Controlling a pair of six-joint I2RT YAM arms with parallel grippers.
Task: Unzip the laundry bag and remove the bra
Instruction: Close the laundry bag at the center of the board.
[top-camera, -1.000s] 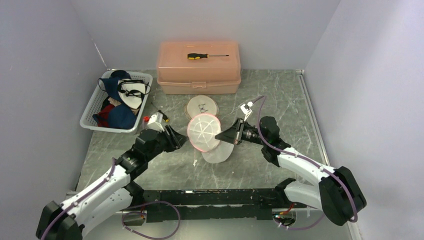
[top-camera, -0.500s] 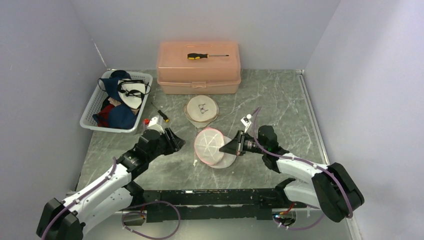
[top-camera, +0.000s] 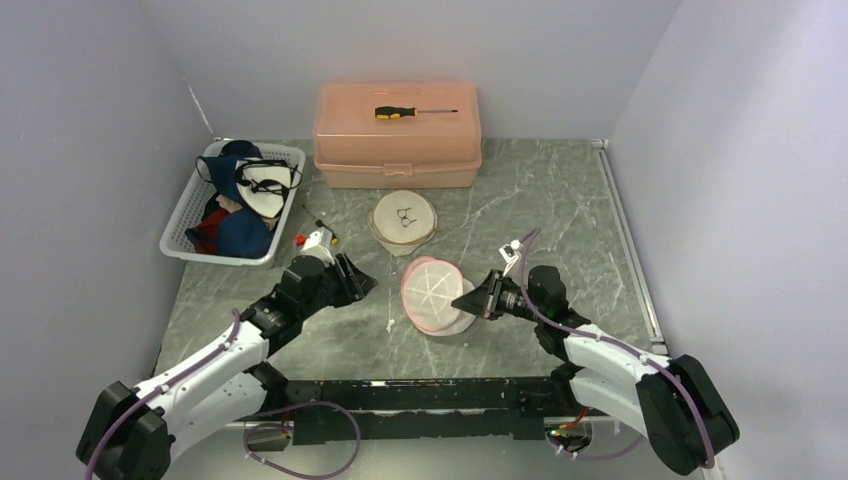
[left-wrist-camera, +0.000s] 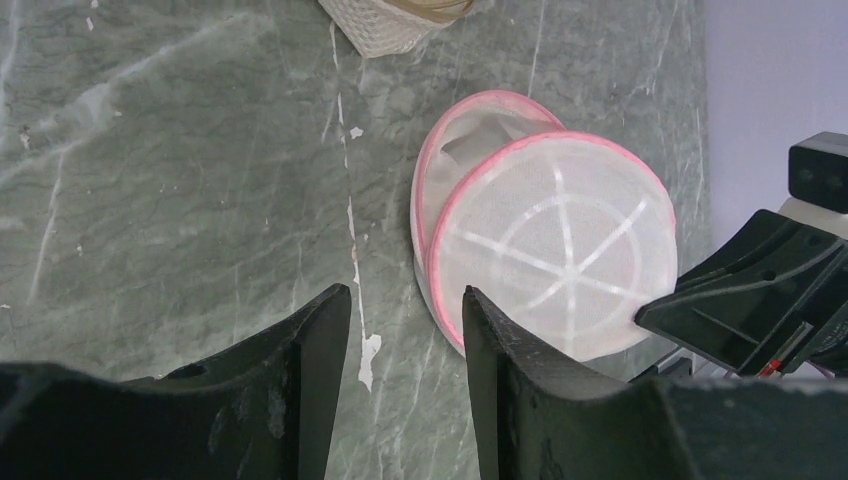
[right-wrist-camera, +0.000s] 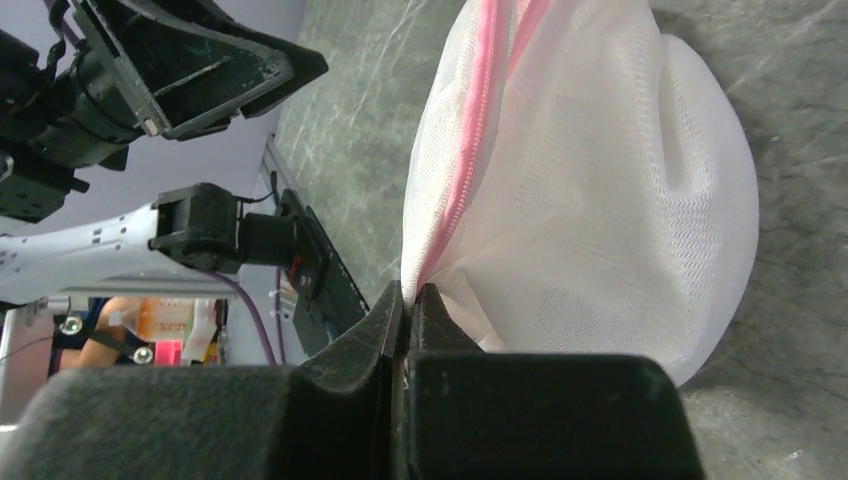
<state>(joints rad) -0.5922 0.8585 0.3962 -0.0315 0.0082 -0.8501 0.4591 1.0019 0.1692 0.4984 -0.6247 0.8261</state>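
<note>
A round white mesh laundry bag (top-camera: 432, 292) with pink zipper trim sits tilted near the middle of the grey bench (top-camera: 560, 200), the jaws of the right arm (top-camera: 600, 345) pinching its edge, the jaws of the left arm (top-camera: 215, 355) spread and empty just beside it.

A pink plastic toolbox (top-camera: 398, 135) stands at the desk's (top-camera: 570, 200) far edge, a yellow-handled screwdriver (top-camera: 412, 112) lying on its lid. Near the far left corner a white basket (top-camera: 183, 218) holds crumpled clothes (top-camera: 240, 232) in blue, red and white.
</note>
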